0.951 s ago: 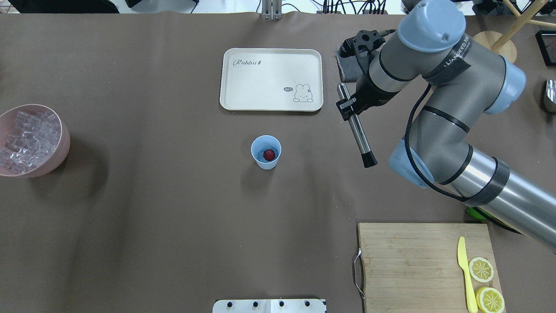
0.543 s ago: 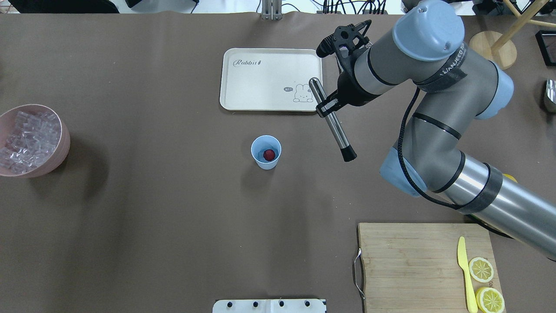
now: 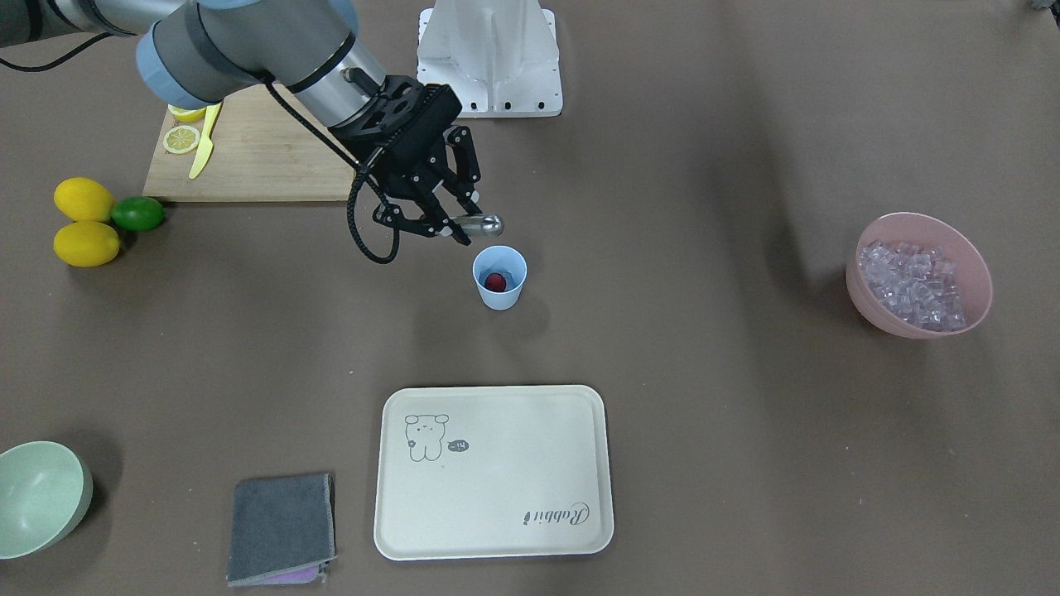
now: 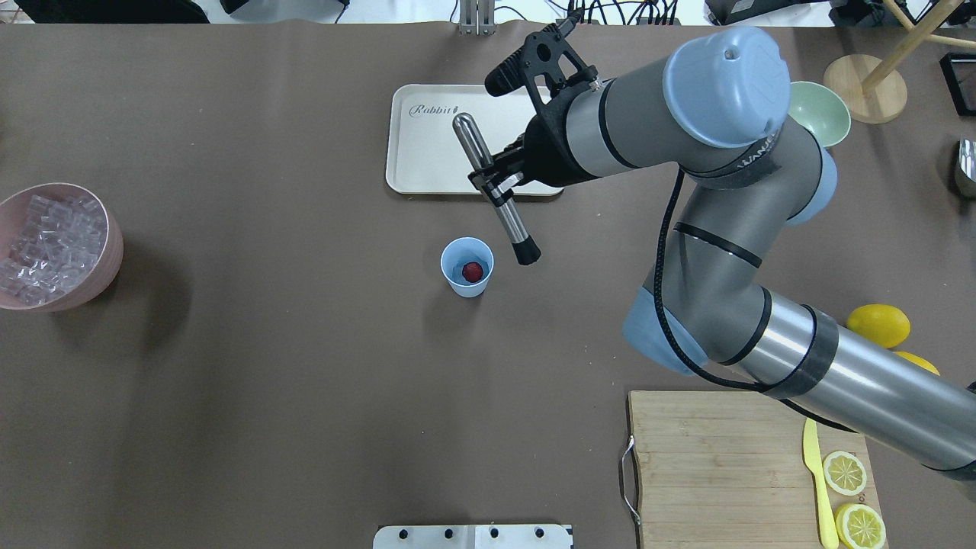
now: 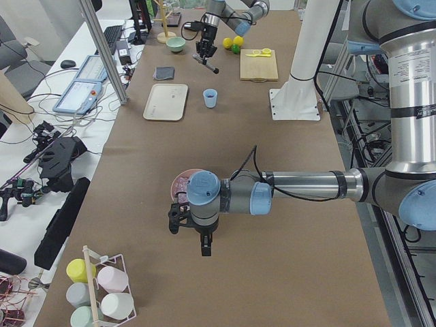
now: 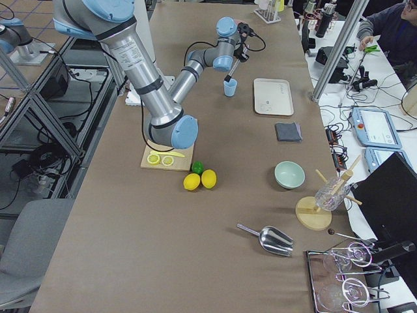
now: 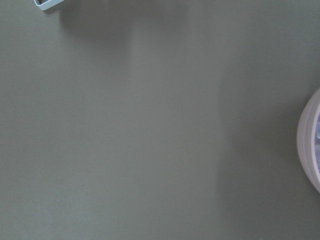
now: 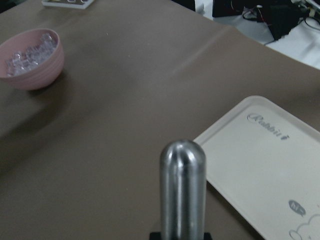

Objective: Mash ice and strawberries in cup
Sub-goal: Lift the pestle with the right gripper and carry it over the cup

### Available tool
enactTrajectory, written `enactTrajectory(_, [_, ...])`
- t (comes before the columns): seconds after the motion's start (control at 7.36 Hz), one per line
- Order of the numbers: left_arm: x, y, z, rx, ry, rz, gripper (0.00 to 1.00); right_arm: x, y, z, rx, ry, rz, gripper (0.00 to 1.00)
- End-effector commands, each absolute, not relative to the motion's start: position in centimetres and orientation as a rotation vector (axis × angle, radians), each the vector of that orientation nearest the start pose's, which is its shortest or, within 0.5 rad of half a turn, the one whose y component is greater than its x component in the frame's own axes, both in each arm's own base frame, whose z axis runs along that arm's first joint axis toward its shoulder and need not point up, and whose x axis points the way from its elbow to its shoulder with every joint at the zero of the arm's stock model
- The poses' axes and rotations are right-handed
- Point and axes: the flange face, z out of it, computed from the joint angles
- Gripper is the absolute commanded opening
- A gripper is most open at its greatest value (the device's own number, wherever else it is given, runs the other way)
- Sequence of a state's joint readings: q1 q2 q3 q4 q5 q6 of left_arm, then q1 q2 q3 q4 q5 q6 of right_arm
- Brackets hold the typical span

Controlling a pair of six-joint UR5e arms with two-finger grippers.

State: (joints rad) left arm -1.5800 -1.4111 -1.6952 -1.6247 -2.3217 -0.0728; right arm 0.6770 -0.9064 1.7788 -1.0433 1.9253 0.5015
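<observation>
A brown table seen from above. The right gripper (image 4: 497,183) was clenched around the middle of a steel muddler (image 4: 512,223), which it held tilted, rounded end up and black tip down. The tip hung just beside the cup (image 4: 465,290), on the robot's right of the rim and not inside it. The cup, light blue, stood upright near the table's middle, with the strawberry (image 4: 473,271) lying at its bottom. The ice (image 4: 46,244) was heaped in a pink bowl (image 4: 113,259) at the table's far left edge, well apart from the cup; no ice lay in the cup. A cream tray (image 4: 435,152) with a rabbit drawing sat beyond the cup, partly under the right arm. A wooden board (image 4: 724,457) near the robot's right carried two lemon slices (image 4: 845,473) and a yellow knife (image 4: 816,480). The side view showed the left gripper (image 5: 206,251) hanging by the pink bowl; whether it was clenched or released could not be told.
</observation>
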Motion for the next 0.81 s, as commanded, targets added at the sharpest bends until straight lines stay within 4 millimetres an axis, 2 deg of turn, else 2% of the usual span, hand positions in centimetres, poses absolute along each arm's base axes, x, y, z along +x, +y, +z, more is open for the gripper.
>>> enactTrajectory(0.0, [-6.9, -42.2, 68.4, -0.036, 0.751, -0.083, 0.99, -43.9, -44.7, 9.7, 1.097, -1.213, -0.522, 0.0])
enactTrajectory(0.14, [-6.9, -42.1, 68.7, -0.042, 0.749, -0.086, 0.99, -44.9, -44.3, 10.3, 1.153, -1.259, -0.515, 0.0])
enactTrajectory(0.27, [-6.9, -42.1, 68.8, -0.045, 0.748, -0.087, 0.99, -44.9, -44.3, 12.4, 1.222, -1.313, -0.51, 0.0])
enactTrajectory(0.68, [-6.9, -42.1, 69.0, -0.046, 0.746, -0.088, 0.99, -47.1, -46.1, 20.8, 1.317, -1.377, -0.485, 0.0])
